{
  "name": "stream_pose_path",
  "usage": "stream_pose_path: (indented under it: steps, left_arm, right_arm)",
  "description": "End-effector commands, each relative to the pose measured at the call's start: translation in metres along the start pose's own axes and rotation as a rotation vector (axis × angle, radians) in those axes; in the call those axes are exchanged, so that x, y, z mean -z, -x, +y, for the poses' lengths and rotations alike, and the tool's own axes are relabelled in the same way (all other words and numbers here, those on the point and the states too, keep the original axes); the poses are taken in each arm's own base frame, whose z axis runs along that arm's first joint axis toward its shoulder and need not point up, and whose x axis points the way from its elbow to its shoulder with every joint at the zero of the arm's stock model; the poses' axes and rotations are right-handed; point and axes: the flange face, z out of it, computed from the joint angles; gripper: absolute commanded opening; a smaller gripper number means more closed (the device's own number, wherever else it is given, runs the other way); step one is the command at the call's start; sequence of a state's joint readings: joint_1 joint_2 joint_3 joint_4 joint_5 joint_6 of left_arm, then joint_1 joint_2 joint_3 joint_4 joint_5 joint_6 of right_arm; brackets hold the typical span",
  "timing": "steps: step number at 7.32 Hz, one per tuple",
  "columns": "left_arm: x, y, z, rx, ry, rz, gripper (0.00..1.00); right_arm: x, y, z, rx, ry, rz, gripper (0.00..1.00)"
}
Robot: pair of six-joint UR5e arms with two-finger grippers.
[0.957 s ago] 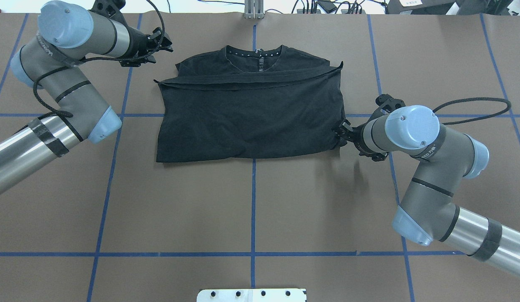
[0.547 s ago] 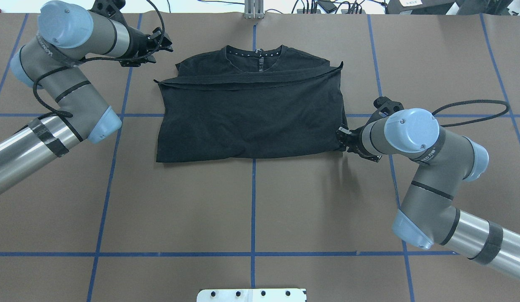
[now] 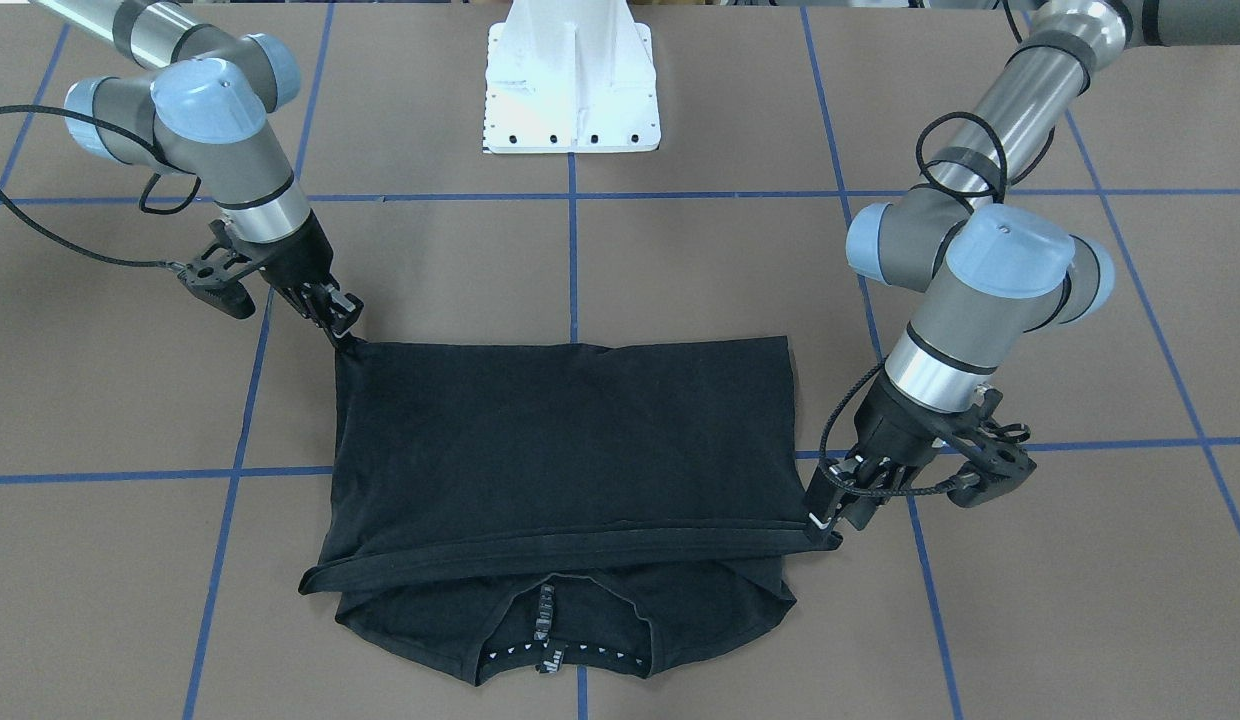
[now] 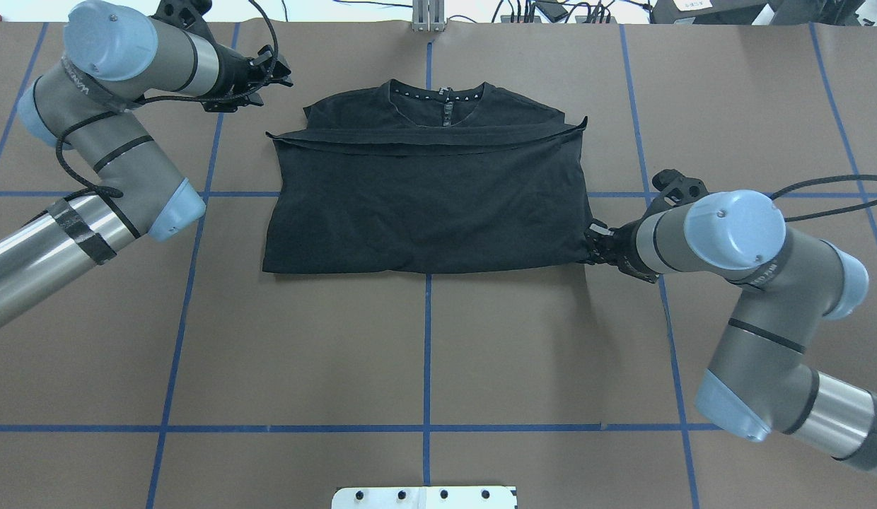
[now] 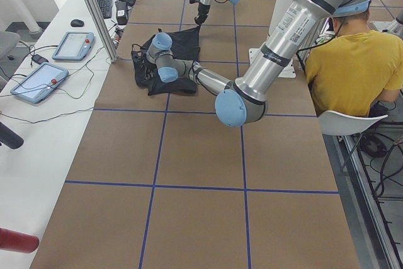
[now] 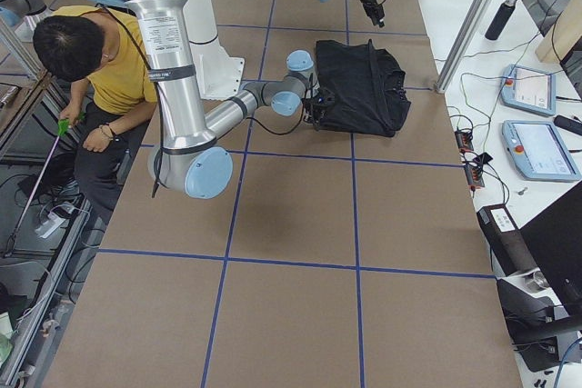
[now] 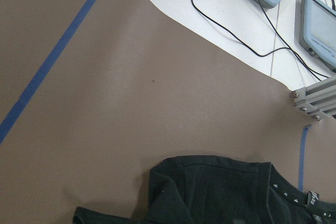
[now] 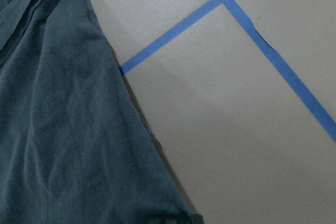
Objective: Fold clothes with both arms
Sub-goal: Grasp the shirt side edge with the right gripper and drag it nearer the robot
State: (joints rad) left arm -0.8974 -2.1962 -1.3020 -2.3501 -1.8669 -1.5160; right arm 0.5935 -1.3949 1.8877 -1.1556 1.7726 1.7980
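black t-shirt flat on tabletop, folded once, collar on far side, long axis left-right across robot. right arm: jaws at shirt's near right corner, clenched on cloth, corner drawn to a point toward them. left arm: jaws off cloth, raised just beyond far left corner; released or clenched, cannot tell. judgement: right end held, left end free. right arm nearer its corner. left jaws likely must come down and back toward robot onto left edge before both arms can fold together.
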Motion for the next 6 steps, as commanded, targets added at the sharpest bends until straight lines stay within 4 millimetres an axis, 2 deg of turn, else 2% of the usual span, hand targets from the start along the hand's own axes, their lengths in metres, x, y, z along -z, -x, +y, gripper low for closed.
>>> stream_pose_path:
  steps: [1,2,3,5,6]
  left_arm:
    - [0.003,-0.003,0.002,0.031,0.001,0.009,0.67]
    - [0.007,-0.006,0.002,0.03,0.002,0.017,0.67]
    - [0.014,-0.011,0.004,0.027,0.006,0.03,0.67]
    - [0.021,-0.018,0.007,0.022,0.009,0.046,0.67]
    - [0.027,-0.019,0.011,0.011,0.025,0.06,0.67]
  right_arm:
    - [0.065,-0.035,0.04,-0.071,0.116,-0.031,0.0]
    - [0.083,-0.031,0.073,-0.132,0.188,-0.045,0.0]
    - [0.087,-0.043,0.113,-0.133,0.258,-0.013,0.0]
    - [0.113,-0.08,0.192,-0.025,0.42,0.07,0.0]
    - [0.111,-0.098,0.22,0.001,0.464,0.121,0.0]
